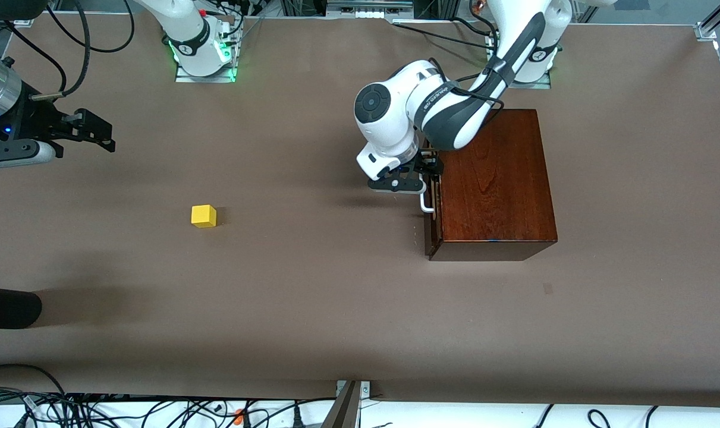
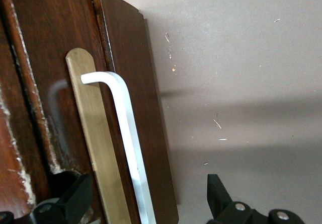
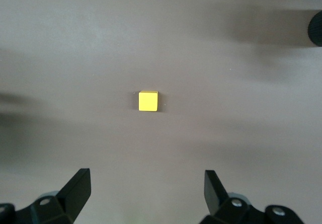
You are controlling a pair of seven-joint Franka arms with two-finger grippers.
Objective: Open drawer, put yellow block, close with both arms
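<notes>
The dark mahogany box (image 1: 496, 178) stands toward the left arm's end of the table. Its drawer front (image 1: 431, 235) faces the right arm's end and no pale tray shows. The white bar handle (image 1: 425, 205) shows in the left wrist view (image 2: 128, 128) on a brass plate (image 2: 95, 133). My left gripper (image 1: 428, 169) is open, its fingers either side of the handle (image 2: 147, 196), not touching it. The yellow block (image 1: 203, 216) lies on the table toward the right arm's end. My right gripper (image 1: 107, 135) is open and empty in the air, with the block (image 3: 148, 100) ahead of it (image 3: 147, 183).
A black rounded object (image 1: 6, 306) juts in at the table's edge by the right arm's end, nearer the front camera than the block; it also shows in the right wrist view (image 3: 316, 27). Cables (image 1: 98, 410) lie along the near edge. Brown table (image 1: 312, 285) lies between block and box.
</notes>
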